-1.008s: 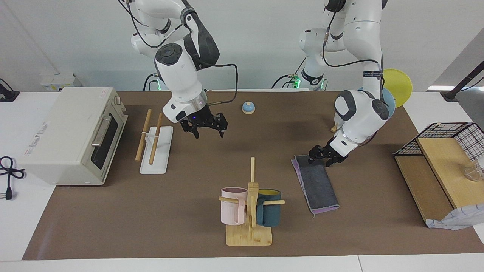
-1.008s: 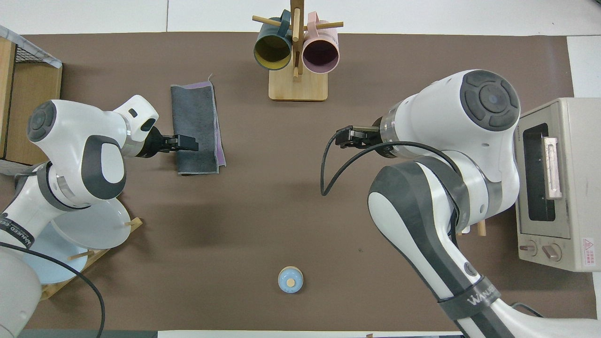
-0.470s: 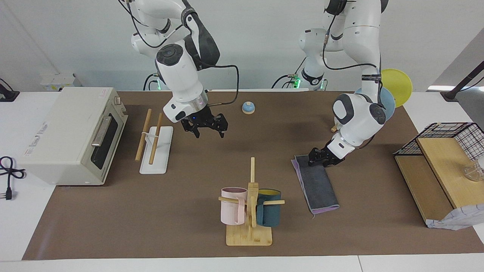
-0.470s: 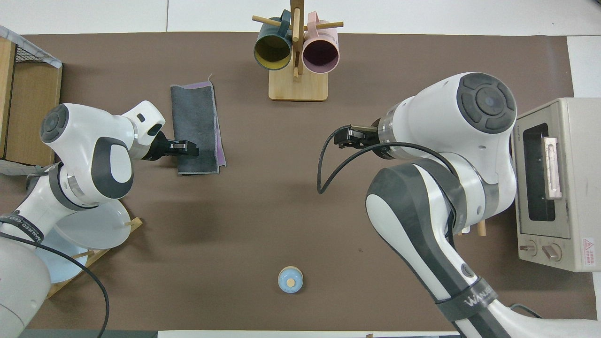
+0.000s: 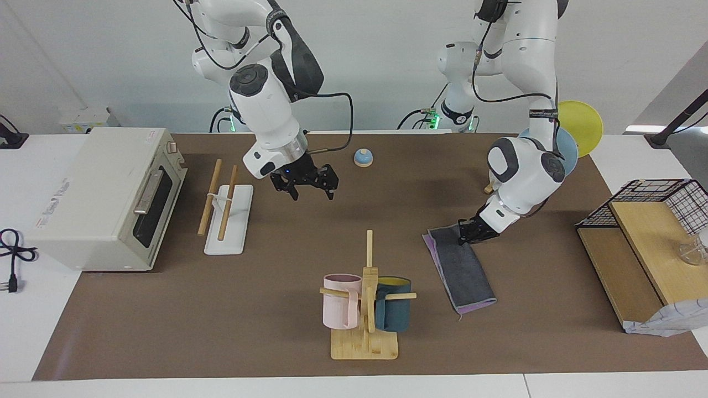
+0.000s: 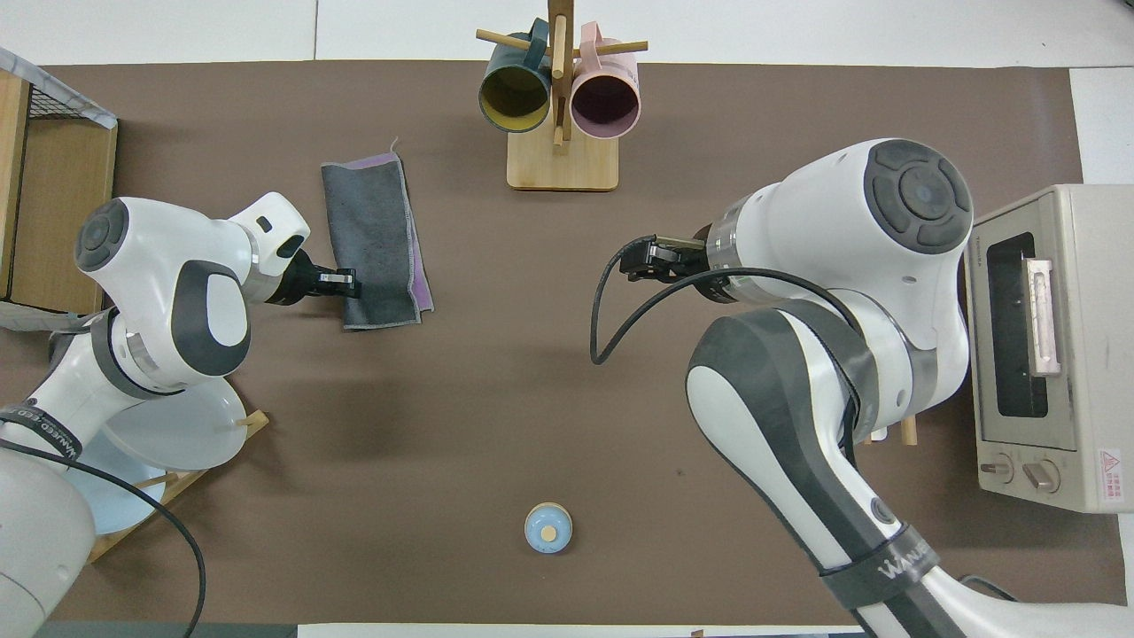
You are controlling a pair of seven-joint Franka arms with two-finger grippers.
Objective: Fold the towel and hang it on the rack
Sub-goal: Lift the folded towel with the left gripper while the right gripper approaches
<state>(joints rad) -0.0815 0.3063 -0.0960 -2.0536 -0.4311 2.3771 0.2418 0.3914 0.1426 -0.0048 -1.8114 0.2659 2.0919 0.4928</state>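
Note:
The towel (image 5: 463, 268) (image 6: 374, 232) lies folded in a long strip on the brown mat, dark grey face up with a purple edge showing. My left gripper (image 5: 469, 233) (image 6: 345, 283) is low at the towel's end nearest the robots, shut on the corner toward the left arm's end of the table. The rack (image 5: 227, 213), two wooden dowels over a white base, stands beside the toaster oven; my right arm covers it in the overhead view. My right gripper (image 5: 307, 187) (image 6: 634, 260) hangs open over the mat between the rack and the blue bell, holding nothing.
A bamboo mug tree (image 5: 365, 301) (image 6: 560, 106) with a pink and a teal mug stands farther from the robots, mid-table. A toaster oven (image 5: 105, 193), a blue bell (image 5: 363, 157) (image 6: 548, 527), a plate stand with plates (image 5: 578, 130) and a wooden shelf with a wire basket (image 5: 644, 232) ring the mat.
My left gripper closed on the towel's near corner, and that end of the towel slid slightly toward the right arm's end. The right gripper drifted a little toward the table's middle.

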